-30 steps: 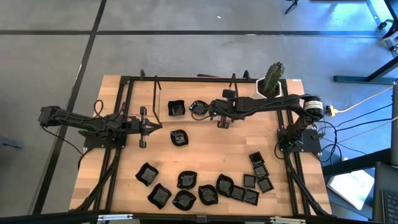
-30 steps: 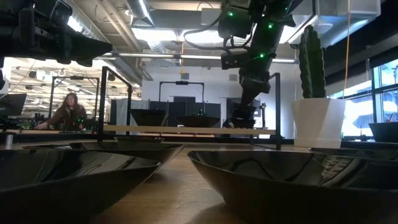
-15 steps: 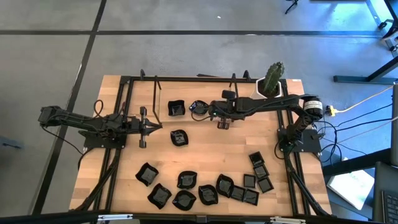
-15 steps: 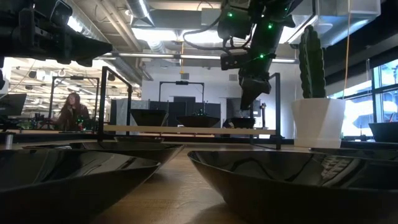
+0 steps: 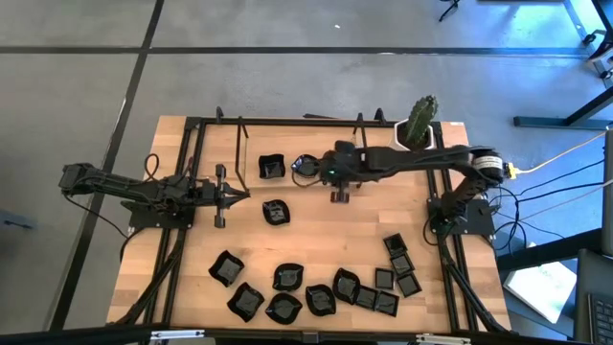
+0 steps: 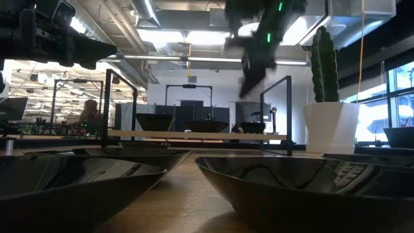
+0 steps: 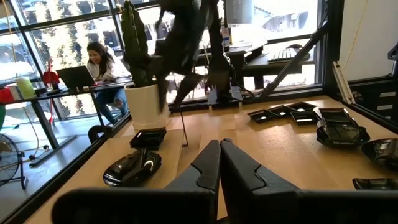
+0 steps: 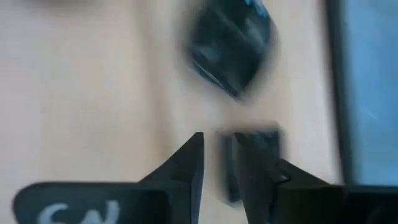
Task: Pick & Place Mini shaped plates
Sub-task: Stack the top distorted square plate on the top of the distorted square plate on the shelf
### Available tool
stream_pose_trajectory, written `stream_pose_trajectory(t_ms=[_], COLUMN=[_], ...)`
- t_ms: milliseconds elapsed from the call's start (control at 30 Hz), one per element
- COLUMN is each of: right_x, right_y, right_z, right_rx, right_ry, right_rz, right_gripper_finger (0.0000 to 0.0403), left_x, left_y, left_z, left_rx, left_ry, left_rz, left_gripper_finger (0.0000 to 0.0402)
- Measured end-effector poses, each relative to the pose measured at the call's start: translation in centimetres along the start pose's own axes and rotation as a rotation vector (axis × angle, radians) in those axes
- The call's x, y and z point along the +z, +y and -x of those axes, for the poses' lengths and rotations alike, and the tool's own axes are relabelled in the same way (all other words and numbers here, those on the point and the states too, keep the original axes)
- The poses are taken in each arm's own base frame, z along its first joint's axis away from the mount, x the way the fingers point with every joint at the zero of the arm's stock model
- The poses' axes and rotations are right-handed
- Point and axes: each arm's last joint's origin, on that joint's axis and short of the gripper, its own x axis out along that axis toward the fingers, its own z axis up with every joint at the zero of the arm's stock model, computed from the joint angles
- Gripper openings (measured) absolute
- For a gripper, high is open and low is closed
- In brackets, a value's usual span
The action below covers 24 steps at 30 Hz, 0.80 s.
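Overhead, wooden table (image 5: 316, 244) with black frame. Left gripper (image 5: 241, 195) sits at 9 o'clock of table centre, fingers pressed together, empty. Right gripper (image 5: 333, 171) reaches in from 3 o'clock to the 12 o'clock zone, right over a small black plate (image 5: 305, 164); not touching it. Rounded plate (image 5: 272, 167) just at its 9 o'clock, another nearer centre. Most mini shaped plates (image 5: 316, 292) cluster along the 6 o'clock edge, square ones (image 5: 397, 264) toward 4 o'clock. White pot with cactus (image 5: 420, 125) at 1 o'clock corner.

Low view: two big glossy plates (image 6: 304, 191) fill the foreground, right arm (image 6: 259, 45) blurred at 12 o'clock, white pot (image 6: 331, 126) at 3 o'clock, a person (image 6: 90, 116) in the room at 9 o'clock.

Left wrist view: own fingers (image 7: 208, 165) shut tight; rounded plate (image 7: 132, 168) and square plate (image 7: 148, 138) beyond, pot (image 7: 148, 102) behind, more plates (image 7: 339, 127) off to the side, seated person (image 7: 102, 62) past the table.

Right wrist view: blurred; fingers (image 8: 186, 165) slightly apart, nothing clamped, dark plate (image 8: 231, 46) on wood ahead, another dark shape (image 8: 252, 146) beside the fingertips.
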Motion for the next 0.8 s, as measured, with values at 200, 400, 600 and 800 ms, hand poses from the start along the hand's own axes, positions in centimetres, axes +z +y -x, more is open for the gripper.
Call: stream_pose_trajectory(t_ms=[200, 400, 600, 800], right_x=[2.0, -1.7, -8.6, -14.3], right_y=[1.6, 2.1, 3.2, 5.3], right_z=[8.4, 16.3, 17.7, 14.7], right_rx=[0.505, 0.788, 0.715, 0.746], right_ry=[-0.594, -1.068, -1.124, -1.106], right_rz=[0.129, 0.196, 0.136, 0.143], right_gripper_finger=[0.0045, 0.0009, 0.0006, 0.0013], left_x=[0.0, -0.1, -0.1, -0.1], left_y=[0.0, 0.0, 0.0, 0.0], left_z=[0.0, 0.0, 0.0, 0.0], left_rx=[0.0, -0.002, -0.002, -0.001], left_ry=[0.001, 0.008, 0.009, 0.008], left_rz=[-0.001, -0.001, -0.003, -0.001], left_gripper_finger=[0.0006, 0.0005, 0.0007, 0.0004])
